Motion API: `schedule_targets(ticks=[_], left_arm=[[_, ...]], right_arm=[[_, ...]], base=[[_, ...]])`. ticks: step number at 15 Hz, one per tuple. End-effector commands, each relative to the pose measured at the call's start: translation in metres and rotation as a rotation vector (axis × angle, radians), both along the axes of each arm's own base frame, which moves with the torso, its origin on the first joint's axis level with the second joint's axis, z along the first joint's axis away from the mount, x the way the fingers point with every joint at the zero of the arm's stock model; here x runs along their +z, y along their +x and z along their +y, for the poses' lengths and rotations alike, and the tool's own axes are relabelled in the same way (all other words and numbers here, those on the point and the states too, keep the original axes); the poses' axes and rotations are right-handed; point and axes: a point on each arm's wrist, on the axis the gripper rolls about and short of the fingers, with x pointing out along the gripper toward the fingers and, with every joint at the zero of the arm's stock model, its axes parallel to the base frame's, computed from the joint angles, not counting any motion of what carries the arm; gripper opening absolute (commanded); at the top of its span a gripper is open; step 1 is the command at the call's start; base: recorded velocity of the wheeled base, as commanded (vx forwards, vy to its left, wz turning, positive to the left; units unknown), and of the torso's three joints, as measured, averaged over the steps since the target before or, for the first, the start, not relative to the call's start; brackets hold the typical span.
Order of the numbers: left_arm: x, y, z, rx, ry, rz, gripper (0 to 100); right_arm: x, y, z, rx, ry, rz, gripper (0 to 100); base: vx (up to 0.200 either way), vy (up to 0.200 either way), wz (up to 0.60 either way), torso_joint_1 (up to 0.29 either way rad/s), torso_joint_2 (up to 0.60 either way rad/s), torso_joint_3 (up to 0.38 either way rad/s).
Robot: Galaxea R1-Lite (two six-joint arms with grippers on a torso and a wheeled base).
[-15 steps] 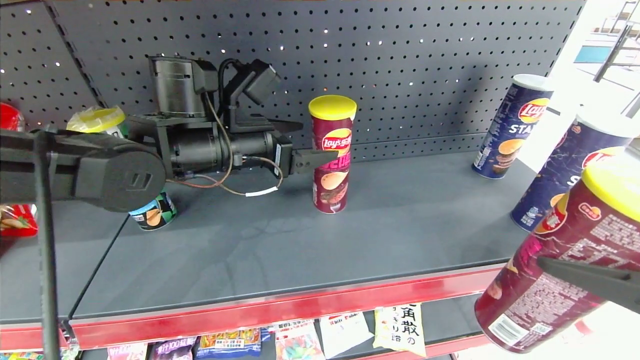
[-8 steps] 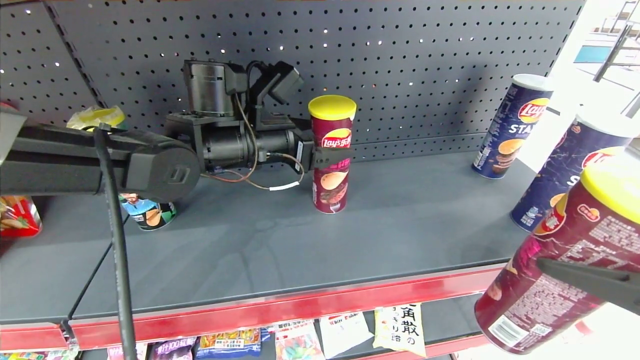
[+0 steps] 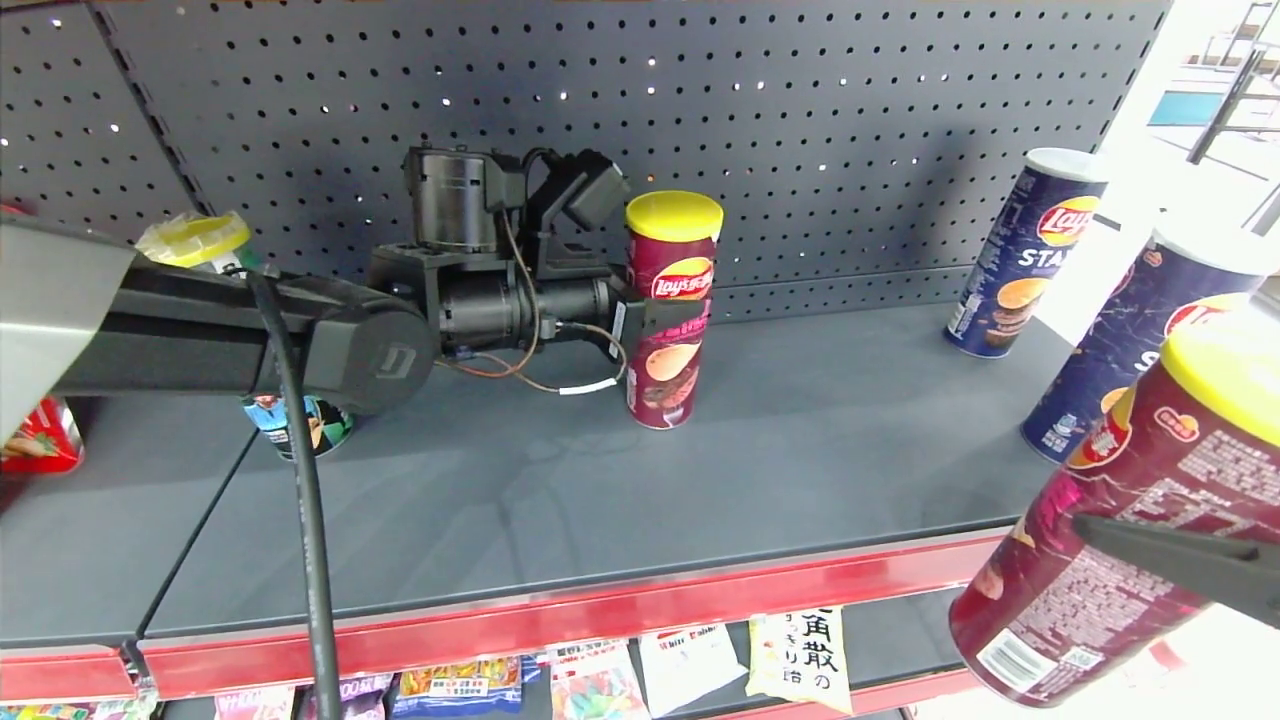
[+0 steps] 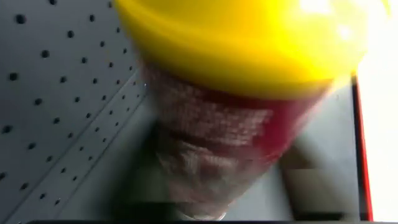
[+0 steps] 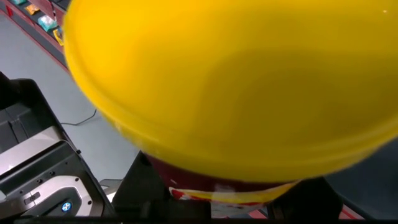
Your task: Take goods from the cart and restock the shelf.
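Grey shelf deck (image 3: 820, 440), red front lip (image 3: 560, 622), your left gripper (image 3: 668, 300) around the upright maroon can (image 3: 668, 375), grip unclear, right gripper (image 3: 1130, 515) clamped on the tilted maroon can (image 3: 1100, 600), open deck between.

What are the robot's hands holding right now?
Left gripper: at the shelf can; grip cannot be told.
Right gripper: closed, holding the raised can.

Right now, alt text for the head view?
The left gripper is at an upright maroon cylindrical chip can with yellow lid on the grey metal shelf; the right gripper holds a second, tilted maroon can off the shelf's front right corner.
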Motion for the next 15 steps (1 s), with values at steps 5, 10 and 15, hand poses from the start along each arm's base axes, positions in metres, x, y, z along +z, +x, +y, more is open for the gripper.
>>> schedule_targets(ticks=[5,10,15], left_arm=[[0.0,-0.006,0.003,-0.051,-0.006,0.012,0],[0.013,-0.038,0.018,-0.129,-0.022,0.037,0],[0.003,-0.079,0.017,-0.196,0.004,0.094,0]], right_arm=[[0.0,0.001,0.0,-0.006,-0.003,0.002,0],[-0.001,0.002,0.001,-0.006,-0.005,0.006,0],[-0.001,0.003,0.001,-0.003,-0.005,0.007,0]], base=[[0.0,0.0,0.0,0.0,0.0,0.0],[0.0,0.0,0.0,0.0,0.0,0.0],[0.0,0.0,0.0,0.0,0.0,0.0]])
